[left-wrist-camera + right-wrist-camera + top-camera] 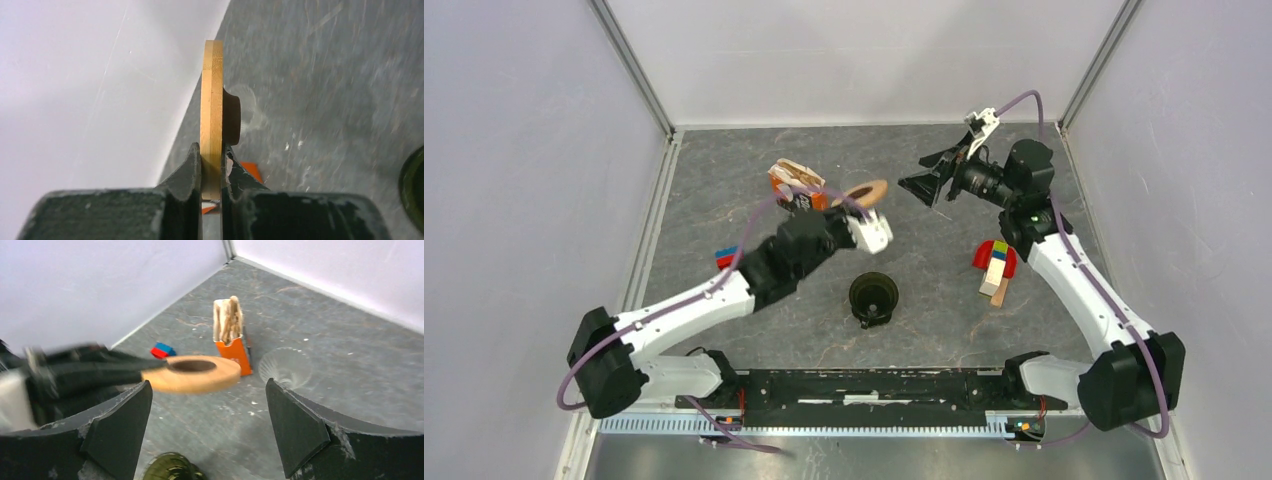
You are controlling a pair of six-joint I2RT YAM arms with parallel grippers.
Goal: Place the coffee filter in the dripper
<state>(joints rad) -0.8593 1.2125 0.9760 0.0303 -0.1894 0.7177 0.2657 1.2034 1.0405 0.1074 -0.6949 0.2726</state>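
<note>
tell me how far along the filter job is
Nothing looks done: the paper filters sit in the orange box. In hand: the left claw is shut on the wooden ring, held off the table, while the glass cone rests apart on the table. The right claw is open and empty. Left: pick a filter and seat it in the cone.

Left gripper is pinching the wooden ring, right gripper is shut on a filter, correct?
No. The left gripper does pinch the wooden ring, but the right gripper is open and holds nothing; the right wrist view shows it.
</note>
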